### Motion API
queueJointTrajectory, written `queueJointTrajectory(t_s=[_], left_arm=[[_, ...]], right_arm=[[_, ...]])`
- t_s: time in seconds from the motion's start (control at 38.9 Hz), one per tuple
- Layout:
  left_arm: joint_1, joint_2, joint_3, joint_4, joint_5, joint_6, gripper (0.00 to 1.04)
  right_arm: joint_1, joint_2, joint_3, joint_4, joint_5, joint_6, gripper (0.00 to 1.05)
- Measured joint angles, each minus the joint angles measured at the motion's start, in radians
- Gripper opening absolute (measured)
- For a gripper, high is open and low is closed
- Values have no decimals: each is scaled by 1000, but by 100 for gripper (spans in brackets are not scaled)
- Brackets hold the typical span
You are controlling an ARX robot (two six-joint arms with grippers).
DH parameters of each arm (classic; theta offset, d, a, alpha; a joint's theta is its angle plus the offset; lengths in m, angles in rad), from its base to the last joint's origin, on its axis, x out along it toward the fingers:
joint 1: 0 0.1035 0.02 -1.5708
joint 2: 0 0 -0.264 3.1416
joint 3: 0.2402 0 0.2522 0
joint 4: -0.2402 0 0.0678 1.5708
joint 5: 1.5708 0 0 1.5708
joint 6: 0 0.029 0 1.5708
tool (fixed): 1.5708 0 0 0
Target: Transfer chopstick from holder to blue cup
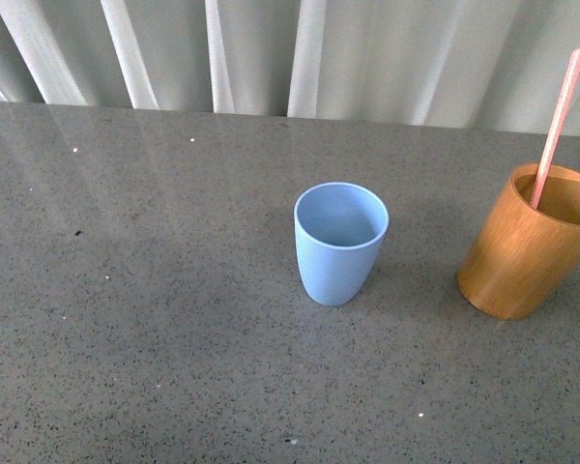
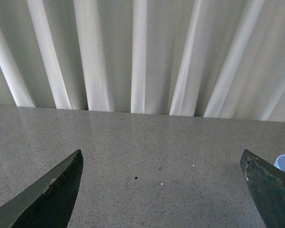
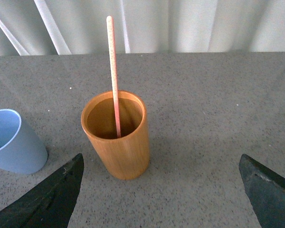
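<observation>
Right claw [image 3: 161, 155]: spread wide, holding nothing; both dark fingers [image 3: 268, 190] hang above the table [image 1: 174, 290], clear of every object.
Left claw [image 2: 161, 152]: also wide open and empty, its fingers [image 2: 52, 194] over bare speckled stone.
Chopstick [image 3: 113, 71]: ahead of the right claw, standing in the holder [image 3: 121, 152]. Its lower end rests inside, and its pale pink shaft leans on the rim and rises well above it. No finger touches it.
Holder: upright on the table ahead of the right claw's gap, nearer the finger on the cup's side, apart from both fingers.
Blue cup [image 3: 14, 147]: upright and empty. It is beyond the holder's far side from the right claw's centre, near the holder but not touching (only a sliver of its rim shows past one left-claw finger).
Front camera: the cup stands mid-table with the holder off to the robot's right; neither arm is in view.
Backdrop: a pleated white curtain [image 1: 367, 58] hangs behind the table's far edge, ahead of both claws.
</observation>
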Motion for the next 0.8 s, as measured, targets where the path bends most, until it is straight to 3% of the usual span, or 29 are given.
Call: queueJointTrajectory(t_s=[0.23,0.57,0.8], left_arm=[[0,0,0,0,0,0,98],[0,0,0,0,0,0,98],[0,0,0,0,0,0,98]], right_arm=[[43,301,67,237,-40,-11,95],[114,579,219,367,-21,-28,95],[118,690,299,397,7,-38,95]])
